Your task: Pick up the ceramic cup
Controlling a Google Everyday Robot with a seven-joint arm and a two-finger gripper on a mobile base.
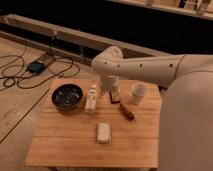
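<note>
The ceramic cup [138, 93] is small, plain white and slightly tapered. It stands upright near the back right of the wooden table [65, 145]. My gripper [110, 88] hangs from the white arm over the back middle of the table. It is left of the cup and apart from it, between the cup and a white bottle [91, 98]. The arm's large white body fills the right side of the view and hides the table's right edge.
A dark round bowl [67, 96] sits at the back left. A small brown bar [114, 97] lies under the gripper, a reddish-brown bar [127, 112] lies right of centre, and a white packet [103, 132] lies in front. Cables and a dark device [35, 66] lie on the floor at left.
</note>
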